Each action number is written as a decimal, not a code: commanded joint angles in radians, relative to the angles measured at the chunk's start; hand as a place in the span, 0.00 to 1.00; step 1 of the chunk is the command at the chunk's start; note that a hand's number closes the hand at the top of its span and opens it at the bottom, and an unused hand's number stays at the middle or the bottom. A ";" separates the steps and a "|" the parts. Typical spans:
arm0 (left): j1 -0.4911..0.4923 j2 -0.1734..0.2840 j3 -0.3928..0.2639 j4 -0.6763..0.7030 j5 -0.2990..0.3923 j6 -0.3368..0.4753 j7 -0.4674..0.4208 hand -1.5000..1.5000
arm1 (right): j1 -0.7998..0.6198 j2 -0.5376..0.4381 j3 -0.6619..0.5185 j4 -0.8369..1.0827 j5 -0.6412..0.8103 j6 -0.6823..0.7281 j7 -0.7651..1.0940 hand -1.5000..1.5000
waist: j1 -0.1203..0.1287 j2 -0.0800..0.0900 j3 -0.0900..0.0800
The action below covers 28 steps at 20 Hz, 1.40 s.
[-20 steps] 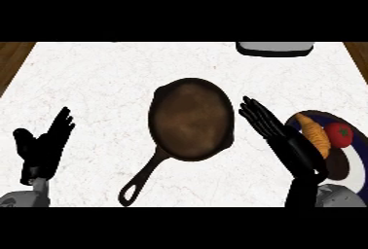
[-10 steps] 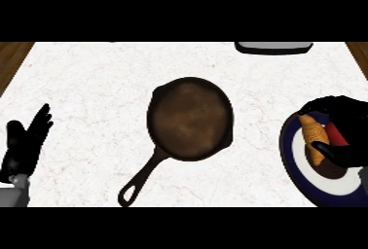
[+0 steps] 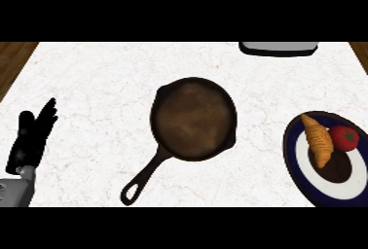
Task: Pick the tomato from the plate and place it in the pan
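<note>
The white marbled bench [image 3: 108, 78] is carrying the pan [image 3: 193, 124] and plate [image 3: 298, 165] with the tomato [image 3: 345, 138]; the left hand [image 3: 32, 138] is resting with fingers straight.

- Counter [image 3: 108, 78]: white, veined with faint reddish-grey marbling; brown wood grain shows past its far corners.
- Pan [image 3: 193, 119]: dark brown, mottled lighter brown on its inner floor, with a black rim and handle.
- Plate [image 3: 296, 160]: navy-blue rim around a white centre, with a dark brown patch on the white.
- Tomato [image 3: 345, 138]: red, with a small dark top.
- Croissant [image 3: 318, 141]: orange-brown.
- My left hand [image 3: 32, 138]: black, on a grey forearm.
- Object at the far edge [image 3: 278, 47]: grey with a black border.
</note>
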 commanded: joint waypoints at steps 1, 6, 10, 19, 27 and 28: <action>-0.018 0.003 -0.001 0.018 -0.012 0.002 0.007 0.50 | -0.045 -0.118 -0.023 0.039 0.139 0.194 -0.164 0.00 | 0.000 -0.001 0.000; -0.039 -0.002 -0.011 0.008 -0.015 -0.004 0.026 0.50 | -0.102 -0.233 0.065 -0.140 0.361 0.122 -0.157 0.00 | 0.009 -0.005 -0.002; -0.024 0.010 0.002 0.003 0.000 -0.029 0.012 0.50 | -0.122 -0.288 0.143 -0.191 0.536 0.056 -0.221 0.00 | 0.023 -0.004 -0.003; -0.047 -0.009 -0.010 -0.004 -0.045 0.016 0.054 0.50 | -0.072 -0.336 0.393 -0.152 0.942 -0.262 -0.488 0.00 | 0.008 -0.007 -0.005; -0.047 -0.020 0.035 0.040 -0.035 0.002 0.027 0.50 | -0.079 -0.218 0.525 0.084 1.138 -0.500 -0.615 0.00 | -0.012 -0.013 -0.006; 0.016 0.019 0.046 -0.012 -0.024 -0.041 0.026 0.50 | -0.078 -0.265 0.498 0.048 1.122 -0.468 -0.633 0.00 | -0.016 -0.018 -0.007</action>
